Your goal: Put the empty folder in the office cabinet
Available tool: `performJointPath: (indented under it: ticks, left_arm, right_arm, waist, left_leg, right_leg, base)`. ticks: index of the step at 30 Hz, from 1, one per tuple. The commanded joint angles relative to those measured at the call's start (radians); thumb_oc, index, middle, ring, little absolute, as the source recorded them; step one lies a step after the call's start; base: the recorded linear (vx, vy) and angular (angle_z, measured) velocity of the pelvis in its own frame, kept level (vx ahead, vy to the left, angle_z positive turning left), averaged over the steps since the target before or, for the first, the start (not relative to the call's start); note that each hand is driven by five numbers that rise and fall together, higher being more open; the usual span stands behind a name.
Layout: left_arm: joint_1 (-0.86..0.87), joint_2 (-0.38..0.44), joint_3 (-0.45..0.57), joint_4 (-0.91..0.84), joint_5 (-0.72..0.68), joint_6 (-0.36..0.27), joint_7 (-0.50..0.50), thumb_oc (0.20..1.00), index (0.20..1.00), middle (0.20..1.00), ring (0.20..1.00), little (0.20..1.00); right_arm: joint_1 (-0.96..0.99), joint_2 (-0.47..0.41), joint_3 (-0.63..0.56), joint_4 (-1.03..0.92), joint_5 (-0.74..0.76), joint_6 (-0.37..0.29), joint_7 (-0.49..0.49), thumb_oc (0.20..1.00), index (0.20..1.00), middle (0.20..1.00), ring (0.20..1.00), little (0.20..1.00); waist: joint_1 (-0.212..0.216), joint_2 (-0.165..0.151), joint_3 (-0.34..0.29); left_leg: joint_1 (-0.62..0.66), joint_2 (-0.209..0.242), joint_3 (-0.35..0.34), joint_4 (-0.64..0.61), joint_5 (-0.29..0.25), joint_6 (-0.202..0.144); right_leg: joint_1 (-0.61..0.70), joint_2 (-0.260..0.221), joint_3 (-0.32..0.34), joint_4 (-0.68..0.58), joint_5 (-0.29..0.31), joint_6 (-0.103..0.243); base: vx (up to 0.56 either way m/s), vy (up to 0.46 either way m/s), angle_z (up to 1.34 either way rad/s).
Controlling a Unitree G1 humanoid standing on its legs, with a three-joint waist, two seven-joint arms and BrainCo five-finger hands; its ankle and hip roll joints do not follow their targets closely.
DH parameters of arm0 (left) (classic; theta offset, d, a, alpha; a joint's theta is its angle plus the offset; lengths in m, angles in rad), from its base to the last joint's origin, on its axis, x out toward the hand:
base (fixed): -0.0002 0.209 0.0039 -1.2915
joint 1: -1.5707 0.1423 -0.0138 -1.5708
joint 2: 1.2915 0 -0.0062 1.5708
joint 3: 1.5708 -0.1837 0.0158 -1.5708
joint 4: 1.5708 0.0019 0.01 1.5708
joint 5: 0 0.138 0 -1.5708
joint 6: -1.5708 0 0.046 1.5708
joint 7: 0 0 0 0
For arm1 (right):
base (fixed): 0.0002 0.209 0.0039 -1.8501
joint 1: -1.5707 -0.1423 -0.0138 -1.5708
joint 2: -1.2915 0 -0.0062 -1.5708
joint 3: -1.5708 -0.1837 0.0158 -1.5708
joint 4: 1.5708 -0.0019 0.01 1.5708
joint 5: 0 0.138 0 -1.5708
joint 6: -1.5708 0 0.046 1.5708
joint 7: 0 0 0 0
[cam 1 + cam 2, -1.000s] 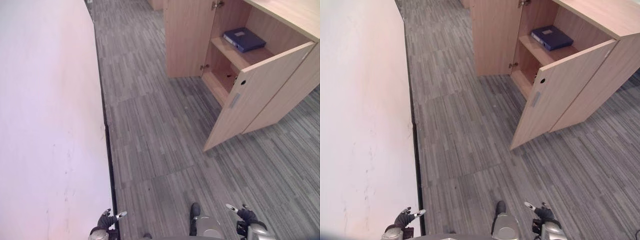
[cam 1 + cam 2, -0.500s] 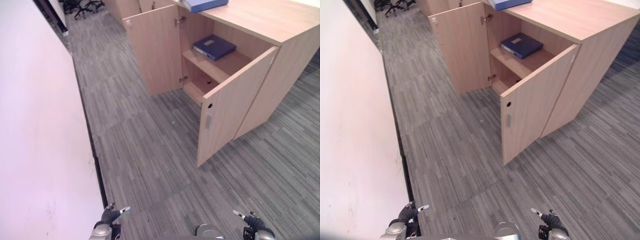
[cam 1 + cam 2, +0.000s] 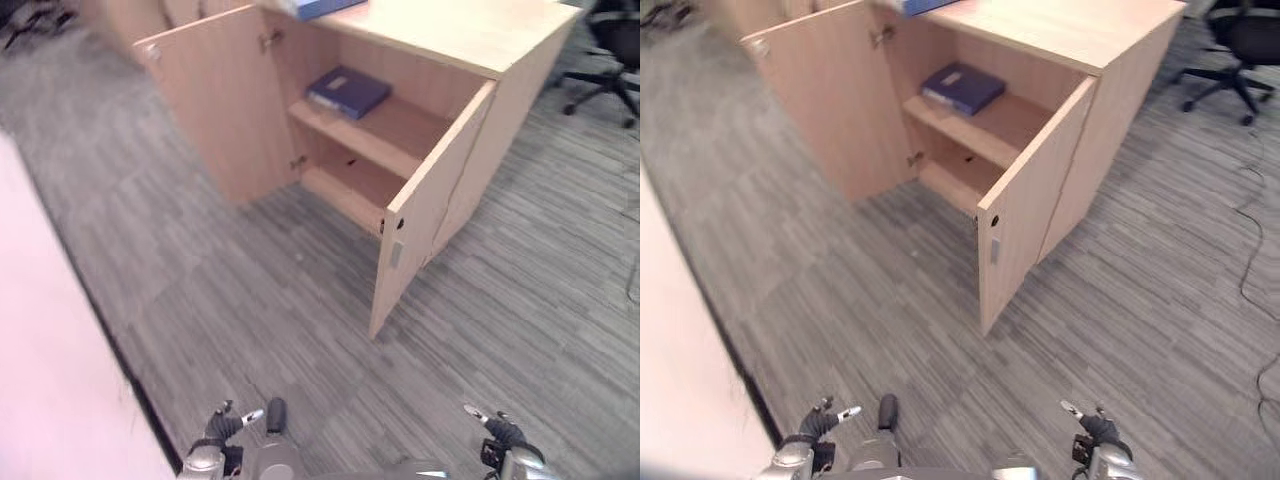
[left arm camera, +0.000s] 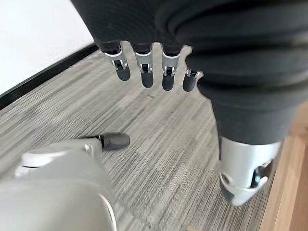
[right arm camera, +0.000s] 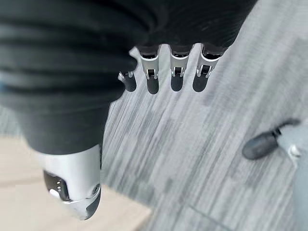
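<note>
View swung round since a second ago: light wooden office cabinet (image 3: 440,130) now central, both doors open, more of the top in sight. Dark blue flat folder (image 3: 348,91) lying on the upper shelf (image 3: 400,130). Left hand (image 4: 154,72) and right hand (image 5: 168,72) low at the sides, fingers straight, holding nothing. Folder apparently already stowed; another blue one on top of the cabinet possibly still to stow.
</note>
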Motion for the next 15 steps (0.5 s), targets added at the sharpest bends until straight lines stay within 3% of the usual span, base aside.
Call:
performJointPath:
  ticks: [1,2,5,8,11,13,14,15]
  left_arm:
    - [0.006,0.006,-0.010,-0.020,-0.023,-0.038,0.019,1.000,1.000,1.000,1.000,1.000]
    - [0.004,0.008,-0.011,-0.020,-0.019,-0.042,0.020,1.000,1.000,1.000,1.000,1.000]
    - [0.000,0.007,-0.018,-0.022,-0.014,-0.045,0.019,1.000,1.000,1.000,1.000,1.000]
    - [-0.020,0.011,-0.050,-0.023,0.023,-0.041,0.008,1.000,1.000,1.000,1.000,1.000]
    - [-0.050,0.025,-0.075,-0.032,0.047,-0.044,-0.003,1.000,1.000,1.000,1.000,1.000]
    - [-0.059,0.037,-0.089,-0.038,0.073,-0.042,-0.005,1.000,1.000,1.000,1.000,1.000]
    - [-0.066,0.054,-0.097,-0.052,0.069,-0.043,0.001,1.000,1.000,1.000,1.000,1.000]
    - [-0.066,0.054,-0.097,-0.052,0.069,-0.043,0.001,1.000,1.000,1.000,1.000,1.000]
  right_arm:
    - [0.026,-0.065,-0.017,-0.016,0.030,-0.014,-0.013,1.000,1.000,1.000,1.000,1.000]
    - [0.023,-0.063,-0.019,-0.017,0.035,-0.015,-0.012,1.000,1.000,1.000,1.000,1.000]
    - [0.026,-0.060,-0.022,-0.018,0.040,-0.017,-0.009,1.000,1.000,1.000,1.000,1.000]
    - [0.038,-0.046,-0.033,-0.016,0.039,-0.012,0.004,1.000,1.000,1.000,1.000,1.000]
    - [0.043,-0.019,-0.052,-0.017,0.053,-0.010,0.015,1.000,1.000,1.000,1.000,1.000]
    - [0.034,0.002,-0.061,-0.026,0.070,-0.010,0.013,1.000,1.000,1.000,1.000,1.000]
    - [0.010,0.016,-0.060,-0.040,0.094,-0.020,0.005,1.000,1.000,1.000,1.000,1.000]
    - [0.011,0.016,-0.060,-0.039,0.094,-0.020,0.005,1.000,1.000,1.000,1.000,1.000]
  waist:
    - [0.029,0.040,-0.023]
    - [0.029,0.037,-0.027]
    - [0.024,0.033,-0.030]
    - [-0.003,0.032,-0.059]
    - [-0.015,0.000,-0.075]
    - [-0.027,-0.009,-0.081]
    - [0.000,-0.012,-0.071]
    - [0.000,-0.013,-0.073]
  left_leg:
    - [-0.079,0.179,-0.126,0.023,0.099,-0.043]
    - [-0.072,0.189,-0.145,0.030,0.096,-0.048]
    - [-0.069,0.194,-0.131,0.034,0.091,-0.052]
    - [-0.039,0.201,-0.078,0.047,0.021,-0.064]
    - [-0.026,0.169,0.017,0.074,-0.042,-0.059]
    - [0.007,0.152,0.094,0.067,-0.078,-0.050]
    - [0.051,0.141,0.177,0.045,-0.087,-0.037]
    - [0.057,0.140,0.179,0.040,-0.095,-0.037]
  right_leg:
    - [-0.069,0.054,0.037,0.117,-0.036,-0.010]
    - [-0.079,0.045,0.078,0.121,-0.040,0.003]
    - [-0.077,0.028,0.098,0.111,-0.038,0.015]
    - [-0.081,-0.040,0.147,0.085,-0.014,0.060]
    - [-0.082,-0.126,0.140,0.056,0.081,0.112]
    - [-0.132,-0.160,0.102,0.058,0.226,0.116]
    - [-0.211,-0.202,-0.042,0.069,0.357,0.116]
    - [-0.206,-0.204,-0.046,0.068,0.348,0.116]
  base:
    - [0.24,0.371,-0.56]
    - [0.17,0.299,-0.46]
    - [0.09,0.269,-0.85]
    - [0.16,0.498,-0.51]
    - [0.14,0.410,-0.23]
    - [0.06,0.381,-0.39]
    - [0.03,0.319,-0.78]
    - [0.01,0.431,-1.13]
